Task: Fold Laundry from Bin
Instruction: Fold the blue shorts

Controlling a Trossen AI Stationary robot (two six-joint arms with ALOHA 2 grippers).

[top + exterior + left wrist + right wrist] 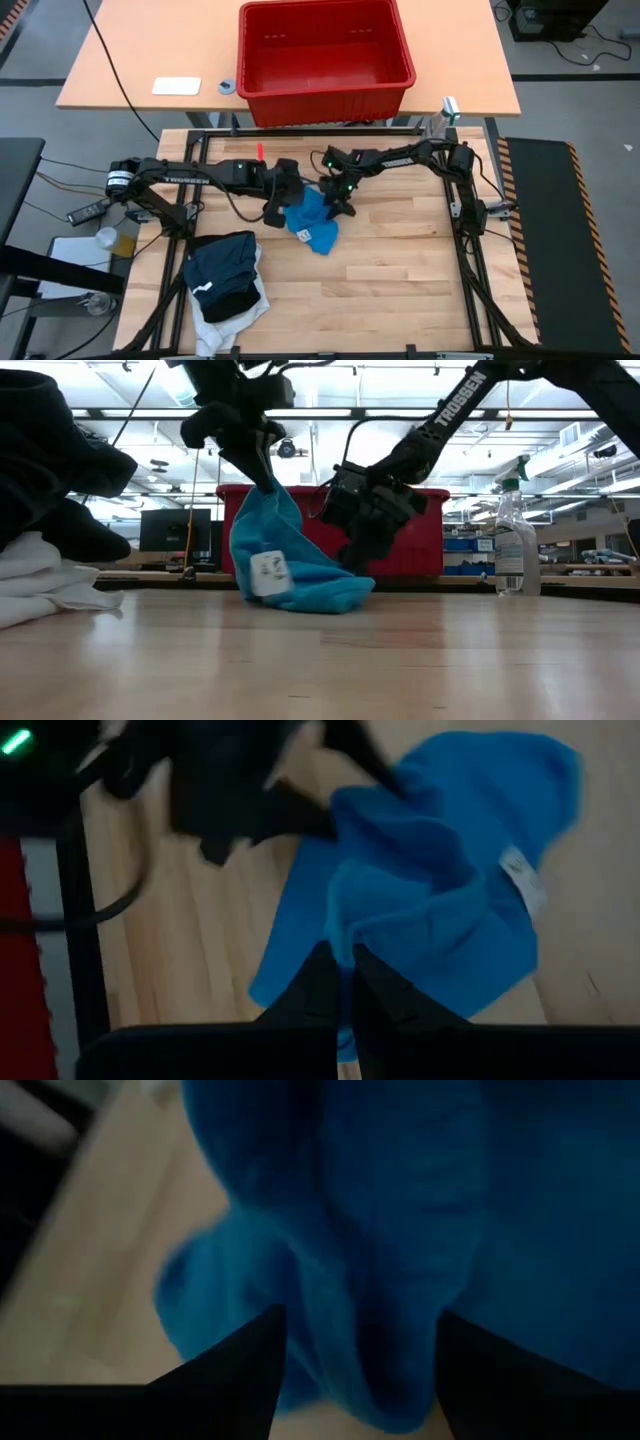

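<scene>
Blue cloth, the small bright blue garment (312,222), lies bunched at mid-table from above, between the left hand (280,205) and the right hand (342,204); the red bin (325,55) stands on the far table, and the dark navy garment (226,270) lies piled on a white one near the left arm's side. At table height, the left hand (262,472) lifts a pinched peak of the cloth. Its wrist camera shows its fingers (320,990) clamped together on a fold. The right wrist camera shows its fingers (250,1355) spread apart around blue cloth.
</scene>
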